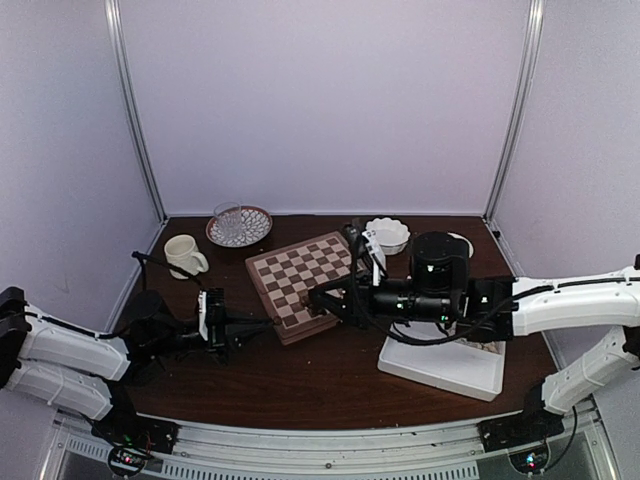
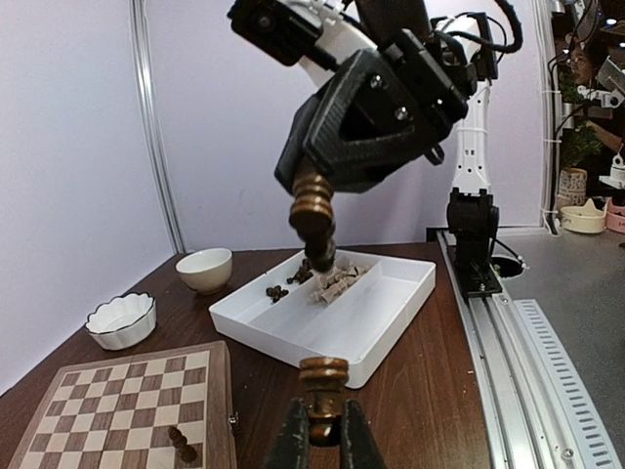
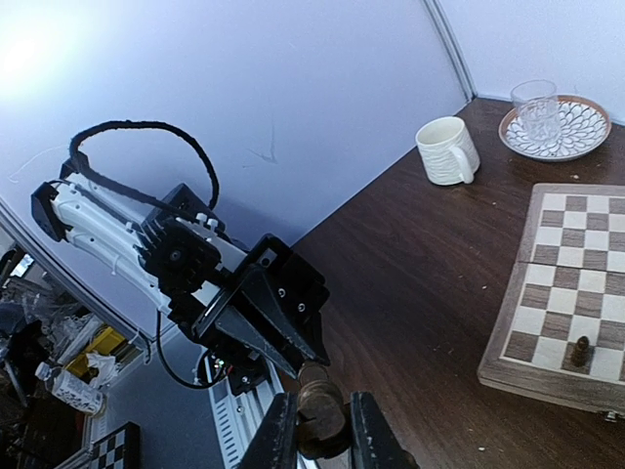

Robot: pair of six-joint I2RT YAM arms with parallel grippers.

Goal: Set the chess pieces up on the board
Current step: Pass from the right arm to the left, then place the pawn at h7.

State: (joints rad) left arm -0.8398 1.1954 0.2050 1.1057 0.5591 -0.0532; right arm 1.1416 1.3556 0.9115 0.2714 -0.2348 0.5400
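The chessboard (image 1: 300, 275) lies mid-table, nearly bare, one standing piece (image 3: 580, 350) near its edge; the white tray (image 2: 391, 293) nearby keeps the spares. The right gripper (image 3: 317, 435) clamps a brown piece (image 3: 317, 410), and the left gripper (image 2: 322, 430) pinches a second brown piece (image 2: 322, 376), both lifted, likely for placing

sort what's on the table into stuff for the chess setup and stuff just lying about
For the job: board, white tray of pieces, lone dark piece on the board, one piece in the left gripper, second piece in the right gripper.
Lying about: mug, glass, patterned plate, fluted bowl, plain bowl.
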